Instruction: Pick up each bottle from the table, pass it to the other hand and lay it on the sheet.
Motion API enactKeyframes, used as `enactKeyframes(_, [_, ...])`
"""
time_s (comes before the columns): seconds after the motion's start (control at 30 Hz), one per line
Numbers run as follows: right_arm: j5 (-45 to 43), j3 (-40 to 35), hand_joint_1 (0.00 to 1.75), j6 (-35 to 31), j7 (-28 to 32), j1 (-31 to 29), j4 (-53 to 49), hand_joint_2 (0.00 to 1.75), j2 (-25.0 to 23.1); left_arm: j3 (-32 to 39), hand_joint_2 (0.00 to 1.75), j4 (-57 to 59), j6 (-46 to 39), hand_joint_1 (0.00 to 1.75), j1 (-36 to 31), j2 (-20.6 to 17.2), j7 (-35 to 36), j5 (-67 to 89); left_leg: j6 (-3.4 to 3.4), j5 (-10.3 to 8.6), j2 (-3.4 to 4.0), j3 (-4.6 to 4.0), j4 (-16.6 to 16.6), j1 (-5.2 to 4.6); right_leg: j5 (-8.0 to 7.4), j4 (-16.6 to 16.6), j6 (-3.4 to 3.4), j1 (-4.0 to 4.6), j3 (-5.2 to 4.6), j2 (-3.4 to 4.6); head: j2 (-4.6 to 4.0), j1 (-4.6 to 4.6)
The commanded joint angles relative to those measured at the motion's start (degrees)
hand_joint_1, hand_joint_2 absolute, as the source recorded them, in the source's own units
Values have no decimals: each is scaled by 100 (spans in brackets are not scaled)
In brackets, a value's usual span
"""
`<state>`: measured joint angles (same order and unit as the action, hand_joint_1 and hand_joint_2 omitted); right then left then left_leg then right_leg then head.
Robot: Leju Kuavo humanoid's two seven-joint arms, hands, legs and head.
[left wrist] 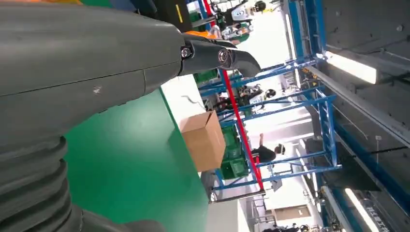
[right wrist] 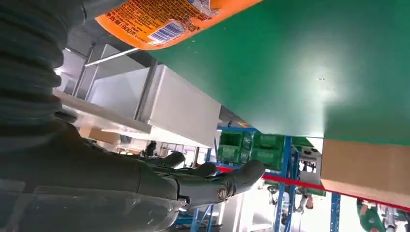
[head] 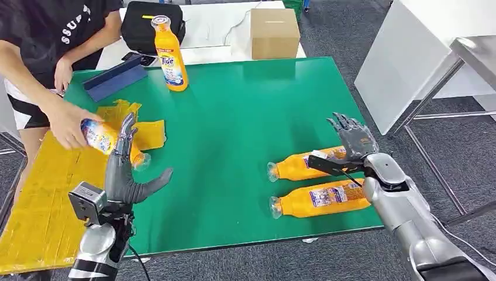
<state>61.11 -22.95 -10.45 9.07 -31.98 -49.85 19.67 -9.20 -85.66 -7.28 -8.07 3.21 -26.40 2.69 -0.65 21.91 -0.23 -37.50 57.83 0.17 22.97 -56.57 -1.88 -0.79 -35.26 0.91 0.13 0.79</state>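
Two orange bottles lie on the green table (head: 234, 129) at the right, the farther one (head: 301, 166) and the nearer one (head: 321, 200). My right hand (head: 350, 143) hovers over the farther bottle's base with fingers spread, holding nothing; in the right wrist view that bottle (right wrist: 164, 19) shows beyond the same hand (right wrist: 145, 179). A third bottle (head: 169, 55) stands upright at the back. A person's hand (head: 64, 123) holds another bottle (head: 102, 137) over the yellow sheet (head: 47, 193). My left hand (head: 126, 172) stands beside it, fingers straight, thumb out, gripping nothing. The left wrist view shows this hand (left wrist: 121, 63).
A blue flat box (head: 114, 76) lies at the table's back left. A cardboard box (head: 275, 32) and a black bag (head: 149, 23) sit on the white table behind. The person stands at the left edge. White tables stand to the right.
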Motion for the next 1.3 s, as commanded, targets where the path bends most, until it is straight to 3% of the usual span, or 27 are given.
enactKeyframes(0.03, [-110,-278,0,52,59,-224,1045,175,-301,-54,175,515,38,0,-205,48,53,-174,5,5,0,28,-8,3,3,11,8,5,29,-8,0,0])
enactKeyframes(0.2, [-156,-358,0,251,162,-346,1253,175,-328,-48,175,597,50,0,-245,44,58,-215,5,2,-2,32,-8,3,1,10,7,5,30,-8,0,0])
enactKeyframes(0.27, [-251,-290,0,51,185,-343,1165,175,-338,-37,175,601,48,0,-238,42,60,-228,4,1,-2,33,-6,3,1,9,6,5,31,-8,0,0])
enactKeyframes(0.37, [-534,33,0,-586,225,-92,458,175,-440,21,175,594,26,0,-165,59,86,-244,5,2,-1,40,-7,3,1,10,7,5,36,-8,0,2])
enactKeyframes(0.43, [-645,134,0,-560,110,218,-541,175,-380,89,175,556,-8,0,-86,70,94,-231,7,4,4,43,-8,3,2,10,10,6,37,-6,0,0])
enactKeyframes(0.6, [-844,180,0,-237,19,493,-1617,175,-271,188,175,480,-46,0,29,69,98,-201,3,4,7,24,-4,-3,4,0,6,-1,21,1,0,2])
enactKeyframes(1.07, [-811,143,0,-144,-24,532,-1705,175,-185,239,175,533,-43,0,14,66,114,-164,4,11,1,22,-1,-1,12,1,8,2,24,-7,0,2])
enactKeyframes(1.3, [-665,-11,0,168,-197,229,-907,175,-196,282,175,773,16,0,-119,93,158,-156,3,8,2,19,-3,-1,8,3,7,1,20,-5,0,0])
